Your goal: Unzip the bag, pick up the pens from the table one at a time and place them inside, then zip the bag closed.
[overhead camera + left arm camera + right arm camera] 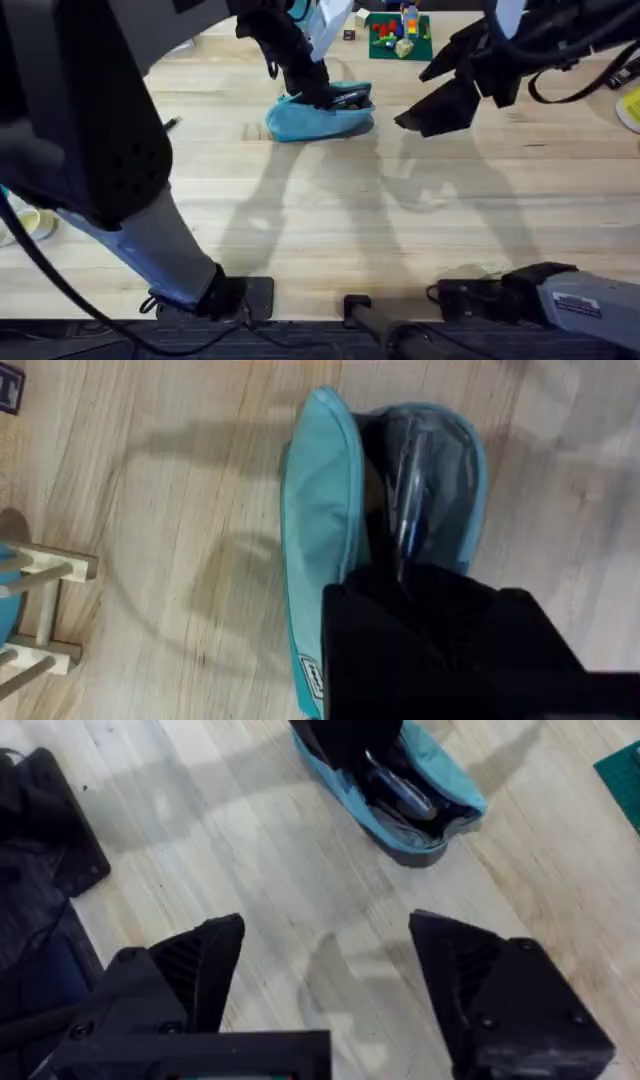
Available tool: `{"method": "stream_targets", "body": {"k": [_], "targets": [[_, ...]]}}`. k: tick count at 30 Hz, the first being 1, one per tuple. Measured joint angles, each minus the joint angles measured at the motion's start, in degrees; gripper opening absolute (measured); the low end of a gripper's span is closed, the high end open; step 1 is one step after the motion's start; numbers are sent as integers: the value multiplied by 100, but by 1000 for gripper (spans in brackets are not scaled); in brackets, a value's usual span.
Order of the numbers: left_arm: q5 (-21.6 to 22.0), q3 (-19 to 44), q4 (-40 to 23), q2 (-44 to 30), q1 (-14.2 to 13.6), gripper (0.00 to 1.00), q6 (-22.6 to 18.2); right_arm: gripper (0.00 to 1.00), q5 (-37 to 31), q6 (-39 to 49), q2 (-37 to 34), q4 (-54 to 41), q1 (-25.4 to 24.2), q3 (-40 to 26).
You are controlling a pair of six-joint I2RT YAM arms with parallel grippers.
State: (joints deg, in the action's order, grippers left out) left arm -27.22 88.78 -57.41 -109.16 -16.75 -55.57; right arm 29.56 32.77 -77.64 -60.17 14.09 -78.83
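The blue bag (318,120) lay open on the table (400,220), a silver pen (408,510) inside. The left gripper (325,95) reached into it, its fingers shut. The right gripper (325,990) hung nearby, fingers apart. The bag's small label (313,678) was unreadable.

We count one light-blue bag (318,120) on one wooden table (330,220). Inside its open top we make out one silvery pen (408,500); a second is too dark to confirm. Two grippers: left (322,92), right (325,980).
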Motion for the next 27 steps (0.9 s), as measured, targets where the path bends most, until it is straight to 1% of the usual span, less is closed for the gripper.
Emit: {"method": "stream_targets", "body": {"k": [14,15,16,18,19,21,22,23,27], "targets": [[0,2,-2,-7,0,43,0,998,0,-2,1,-2,0,0],[1,2,1,-7,0,80,-12,998,0,-1,2,0,0,0],[0,-1,0,-8,0,187,-18,998,0,0,0,1,0,0],[0,2,0,-7,0,484,-20,998,0,1,-1,-2,0,0],[0,2,0,-7,1,660,-21,998,0,0,0,1,0,0],[2,1,-4,-7,2,940,-10,998,0,-2,-1,-2,0,0],[3,0,-4,-7,2,978,-16,998,0,-2,0,1,0,0],[2,0,-4,-7,2,988,-17,998,0,-1,-1,1,0,0],[2,2,-4,-7,2,992,-17,998,0,-2,-1,1,0,0]]}}
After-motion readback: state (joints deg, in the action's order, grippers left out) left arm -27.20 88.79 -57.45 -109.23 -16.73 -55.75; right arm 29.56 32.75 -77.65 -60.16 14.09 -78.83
